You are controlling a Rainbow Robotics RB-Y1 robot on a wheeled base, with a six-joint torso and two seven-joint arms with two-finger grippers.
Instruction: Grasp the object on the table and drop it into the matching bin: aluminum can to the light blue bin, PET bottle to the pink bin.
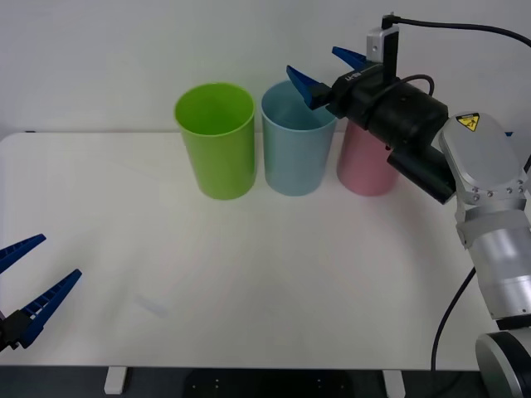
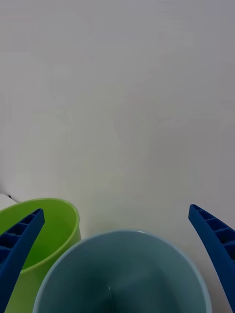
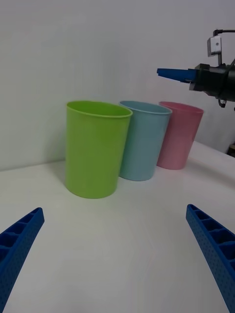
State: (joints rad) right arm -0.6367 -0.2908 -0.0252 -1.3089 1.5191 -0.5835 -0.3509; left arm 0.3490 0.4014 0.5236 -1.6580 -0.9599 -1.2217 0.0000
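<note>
Bright, even, diffuse light with no harsh glare. The wide flat white tabletop (image 1: 249,274) reads slightly overexposed. Soft, faint shadows pool at the bases of the tall lime green plastic bin (image 3: 95,146), pale blue plastic bin (image 3: 142,142) and pink plastic bin (image 3: 178,134). Focus is sharp throughout; edges show little distortion.

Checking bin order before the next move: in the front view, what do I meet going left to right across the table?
Left gripper, open at the near left edge → green bin → light blue bin → pink bin. The right gripper hangs open above the light blue bin.
</note>
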